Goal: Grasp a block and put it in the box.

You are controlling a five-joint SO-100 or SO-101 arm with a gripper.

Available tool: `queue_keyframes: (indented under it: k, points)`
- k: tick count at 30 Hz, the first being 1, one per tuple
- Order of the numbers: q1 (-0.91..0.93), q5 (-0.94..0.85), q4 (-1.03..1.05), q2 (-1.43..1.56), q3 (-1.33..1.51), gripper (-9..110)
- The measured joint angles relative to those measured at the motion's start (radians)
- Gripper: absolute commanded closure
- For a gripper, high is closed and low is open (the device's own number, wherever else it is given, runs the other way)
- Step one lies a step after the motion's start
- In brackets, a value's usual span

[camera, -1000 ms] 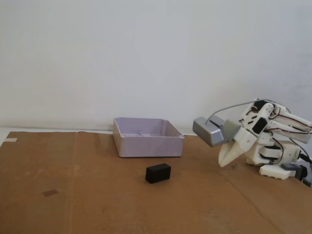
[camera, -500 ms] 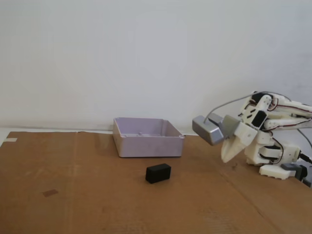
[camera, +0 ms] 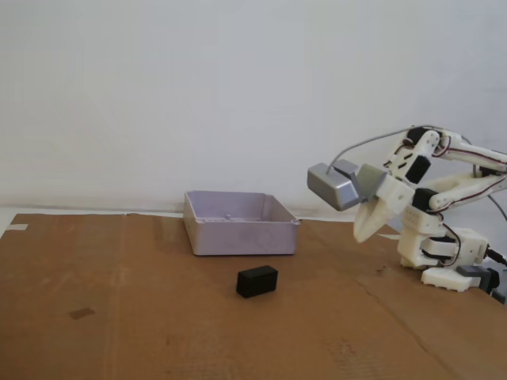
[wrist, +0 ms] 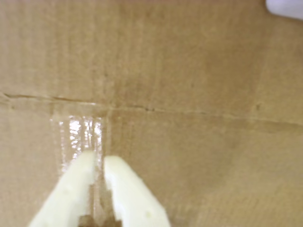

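Evidently the reach is only beginning: the pincer (camera: 362,234), nearly closed and empty, hangs near the table's right edge and must open over the block (camera: 257,281).

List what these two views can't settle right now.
- Box floor: the near wall hides most of it in the fixed view.
- Block: absent from the wrist view; only cardboard shows there.
- Pale object at the wrist view's top right: cut off by the edge, blurred, unidentifiable.
- Pincer: fingers nearly together in the wrist view; in the fixed view it reads as one wedge.
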Motion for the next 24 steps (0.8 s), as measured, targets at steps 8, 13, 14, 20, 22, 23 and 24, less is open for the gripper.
queue_keyframes:
  k: [8, 13, 14, 20, 22, 23, 24]
  points:
    - [0.0, 0.0, 0.0, -0.169, -0.13, 101]
    - [0.0, 0.0, 0.0, -0.279, -0.221, 101]
    - [0.0, 0.0, 0.0, -0.302, -0.244, 101]
    - [0.0, 0.0, 0.0, -0.42, -0.356, 101]
    - [0.0, 0.0, 0.0, -0.453, -0.391, 101]
    - [0.0, 0.0, 0.0, -0.468, -0.408, 101]
    - [0.0, 0.0, 0.0, -0.483, -0.42, 101]
